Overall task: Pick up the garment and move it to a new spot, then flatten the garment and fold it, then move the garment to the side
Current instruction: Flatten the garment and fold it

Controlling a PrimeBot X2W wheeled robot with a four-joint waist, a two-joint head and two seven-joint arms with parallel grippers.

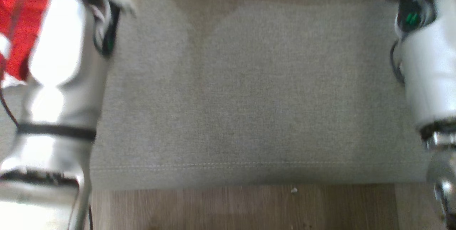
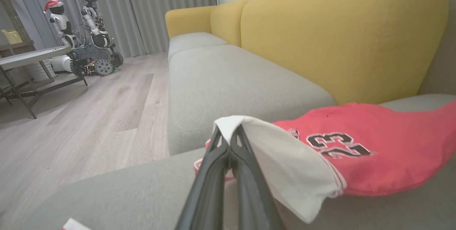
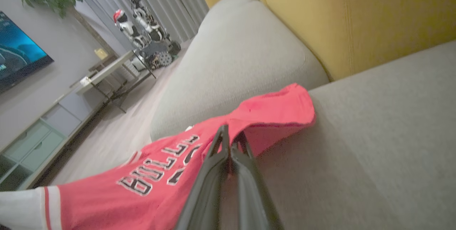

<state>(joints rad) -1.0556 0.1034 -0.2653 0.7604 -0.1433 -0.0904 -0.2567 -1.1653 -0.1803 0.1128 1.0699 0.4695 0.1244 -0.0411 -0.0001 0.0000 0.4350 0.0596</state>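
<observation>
I have the left claw [image 2: 229,132] clamped on the white hem of the garment [image 2: 374,151]; the right claw [image 3: 233,132] is clamped on its red edge; the garment drapes low over the grey sofa seat [image 2: 231,80]; I judge the move underway; flattening, folding and setting aside remain.

A red jersey [image 3: 270,110] on the grey sofa seat cushion [image 3: 374,134]

Garment [image 2: 384,166] red and white with black lettering; cushion [image 2: 231,80] grey, backrest [image 2: 338,37] yellow.
</observation>
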